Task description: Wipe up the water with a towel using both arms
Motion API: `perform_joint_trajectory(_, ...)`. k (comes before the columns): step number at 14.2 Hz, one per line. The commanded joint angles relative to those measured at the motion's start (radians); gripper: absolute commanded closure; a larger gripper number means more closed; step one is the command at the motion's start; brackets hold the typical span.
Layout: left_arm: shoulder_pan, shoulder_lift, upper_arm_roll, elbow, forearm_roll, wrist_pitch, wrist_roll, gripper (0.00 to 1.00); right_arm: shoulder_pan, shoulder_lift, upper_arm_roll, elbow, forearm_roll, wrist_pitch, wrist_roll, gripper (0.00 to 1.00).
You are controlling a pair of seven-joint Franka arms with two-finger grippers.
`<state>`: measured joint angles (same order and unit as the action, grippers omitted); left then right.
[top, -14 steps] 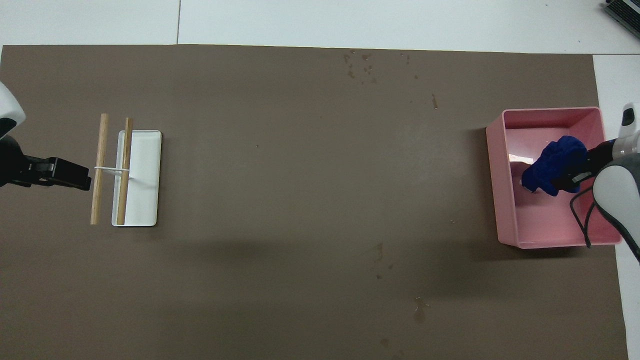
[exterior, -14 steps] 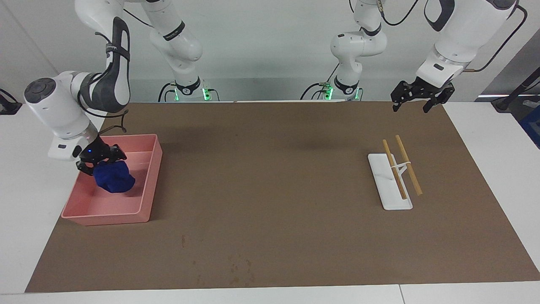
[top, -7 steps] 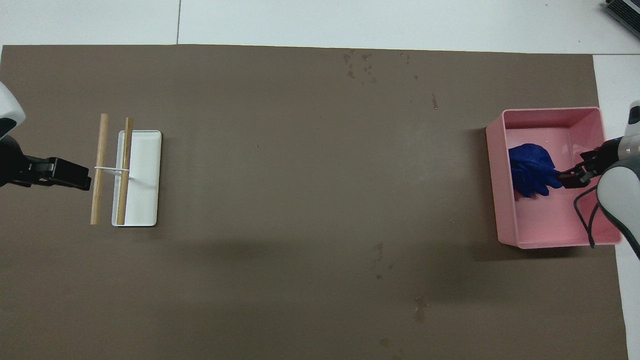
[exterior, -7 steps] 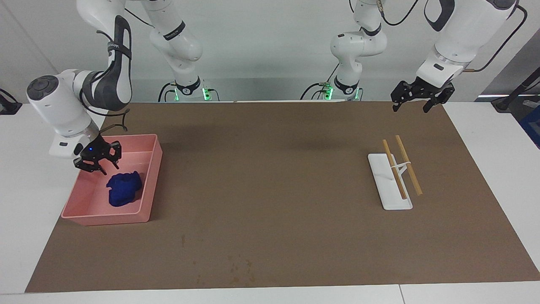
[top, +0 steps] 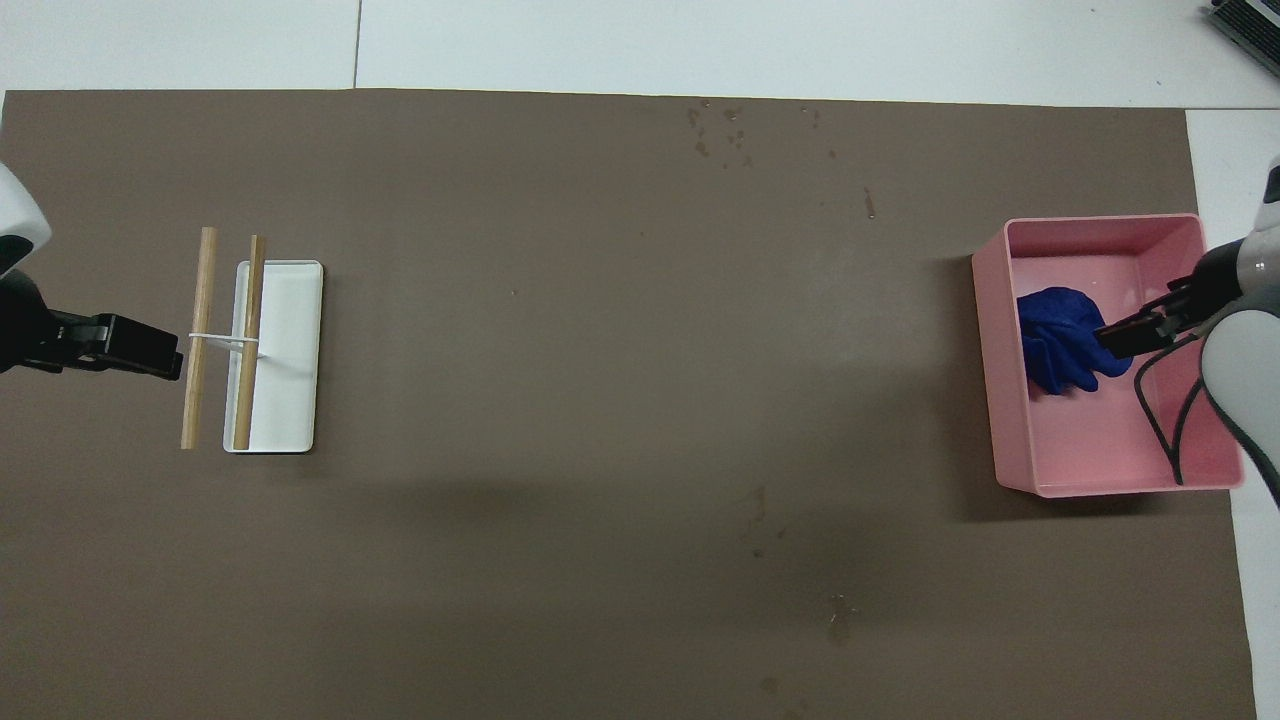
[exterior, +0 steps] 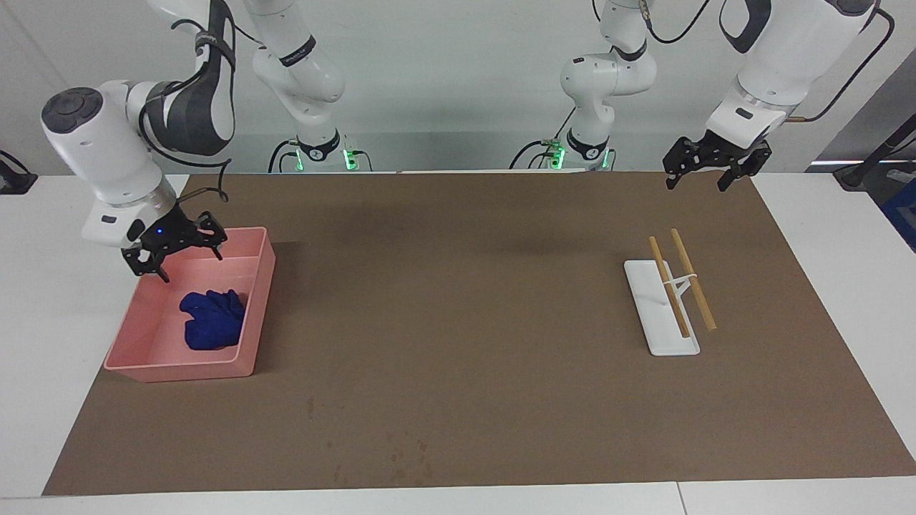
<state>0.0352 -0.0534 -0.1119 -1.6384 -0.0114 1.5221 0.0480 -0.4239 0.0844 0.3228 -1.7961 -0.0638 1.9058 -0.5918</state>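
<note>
The towel [exterior: 213, 319] lies loose in a lumpy blue heap on the floor of the pink bin [exterior: 255, 315], which sits on the brown mat [exterior: 458, 322] at the right arm's end of the desk. The bin's long side runs along that end's edge of the mat, and the towel rests in the half of the bin farther from the robots, close to the wall that faces the middle of the desk.

The right gripper [exterior: 176, 252] hangs in the air over the middle of the bin, clear of the towel, its fingers spread apart and holding nothing.

The left gripper [exterior: 708, 170] waits above the mat at the left arm's end, fingers likewise apart and empty. Below it, a white tray [exterior: 660, 315] lies on the mat with two wooden sticks [exterior: 681, 282] propped across it on a small rack.

The water [top: 869, 204] shows as a short dark streak near the mat's edge farthest from the robots, toward the right arm's end, with small dark specks [top: 722, 130] scattered beside it toward the middle.
</note>
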Motion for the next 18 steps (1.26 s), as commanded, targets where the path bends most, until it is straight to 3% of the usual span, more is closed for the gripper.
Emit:
perform_joint_trajectory(1,-0.001,-0.013,0.001,-0.004,-0.01,0.01,0.007,0.0,0.057,-0.041,0.005,0.027,0.007,-0.077,0.13,0.0)
perform_joint_trajectory(11,-0.001,-0.011,0.0,-0.006,-0.01,0.049,0.004,0.0,0.193,-0.186,-0.03,0.089,0.131,-0.249,0.277,0.0)
perform_joint_trajectory(15,0.002,-0.011,0.0,0.005,-0.018,0.037,0.0,0.0,0.506,-0.218,-0.304,0.02,0.128,-0.205,0.351,0.0)
perform_joint_trajectory(18,0.008,-0.011,0.008,0.009,-0.059,0.01,-0.005,0.0,0.596,-0.207,-0.415,-0.006,0.128,-0.156,0.363,0.0)
